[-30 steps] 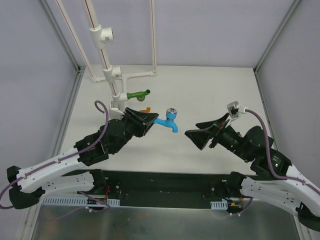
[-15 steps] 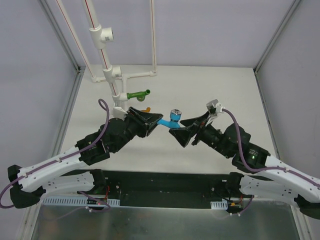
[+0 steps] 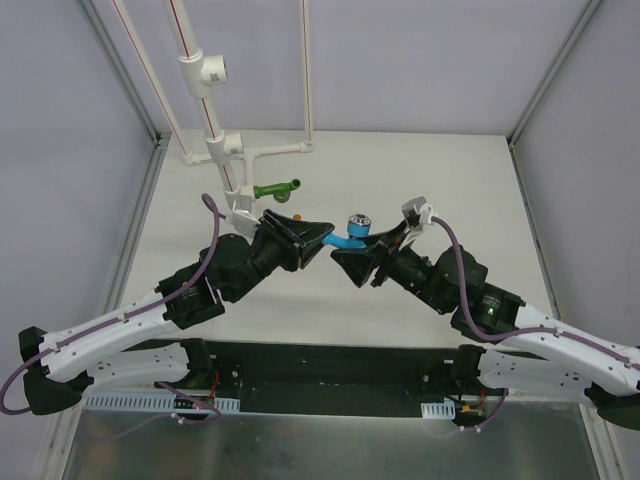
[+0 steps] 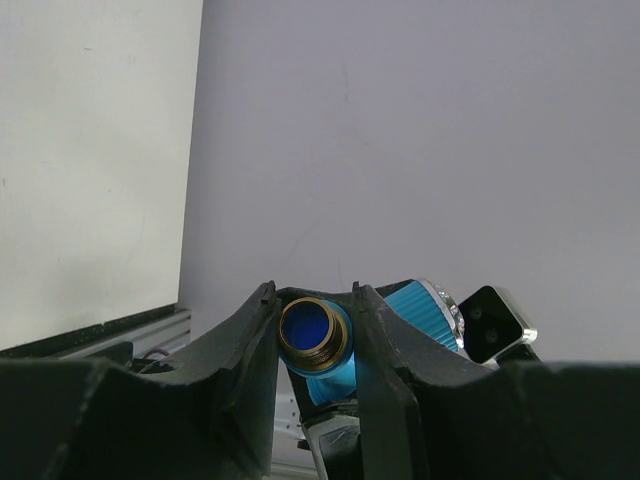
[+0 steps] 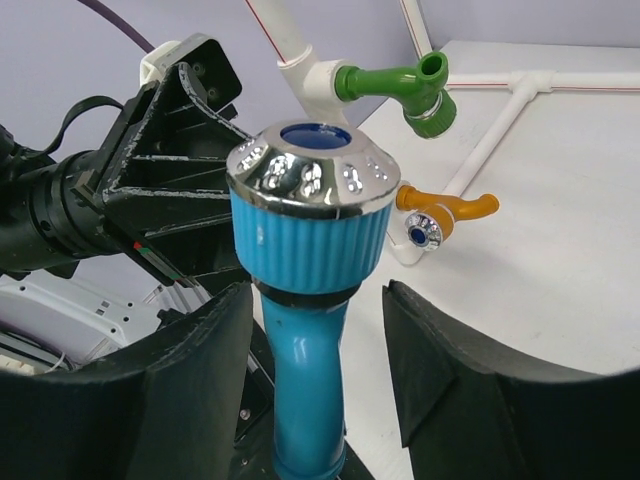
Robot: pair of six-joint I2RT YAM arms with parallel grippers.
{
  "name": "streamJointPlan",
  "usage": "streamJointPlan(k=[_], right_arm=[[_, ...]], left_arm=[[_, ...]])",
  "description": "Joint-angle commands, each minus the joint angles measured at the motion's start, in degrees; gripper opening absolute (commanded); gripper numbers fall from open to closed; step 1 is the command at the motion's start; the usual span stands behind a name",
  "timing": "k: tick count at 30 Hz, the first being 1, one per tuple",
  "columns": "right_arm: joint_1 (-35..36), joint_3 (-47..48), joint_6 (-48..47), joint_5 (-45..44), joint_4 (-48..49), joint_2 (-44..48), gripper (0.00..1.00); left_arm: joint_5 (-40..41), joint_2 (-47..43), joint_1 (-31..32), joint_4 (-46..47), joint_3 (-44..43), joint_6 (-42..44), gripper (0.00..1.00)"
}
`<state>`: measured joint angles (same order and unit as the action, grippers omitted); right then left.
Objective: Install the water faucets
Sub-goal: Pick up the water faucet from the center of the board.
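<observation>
While clamped on the threaded end of the blue tap point(image 3: 350, 238), holding it off the table point(image 3: 440, 180) between the arms — left claw point(image 4: 314, 300) at work, tap's long axis running claw to claw, knob up. Straddling the stem just under that knob with the right claw point(image 5: 315, 320), jaws part-open, a gap showing on each side, so not yet gripping. Judged a handover — calls for pinching across the stem to free the thread, then swinging it leftward to the pipe point(image 3: 212, 130), nearer the left arm, beside the green tap point(image 3: 277, 189) and orange tap point(image 5: 440, 212) seemingly fitted there.
</observation>
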<state>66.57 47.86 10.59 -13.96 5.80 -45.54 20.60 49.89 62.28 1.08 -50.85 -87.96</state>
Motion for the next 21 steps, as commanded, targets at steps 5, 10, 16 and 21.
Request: streamJointPlan(k=[5,10,16,21], right_arm=[[0.4,0.5,-2.0,-1.4,6.5,-0.1,0.56],[0.3,0.1,-2.5,-1.7,7.4,-0.6,0.56],[0.3,0.0,-2.5,-2.0,7.9,-1.6,0.55],[0.4,-0.1,-2.6,-2.1,8.4,-2.2,0.55]], left_arm=[[-2.0,-0.1,0.3,4.8,-0.1,-0.6,0.00],[-2.0,-0.1,0.4,5.0,0.0,-1.2,0.00],[-2.3,0.6,0.3,5.3,-0.6,-1.6,0.00],[-3.3,1.5,0.3,6.2,-0.7,-2.1,0.00]])
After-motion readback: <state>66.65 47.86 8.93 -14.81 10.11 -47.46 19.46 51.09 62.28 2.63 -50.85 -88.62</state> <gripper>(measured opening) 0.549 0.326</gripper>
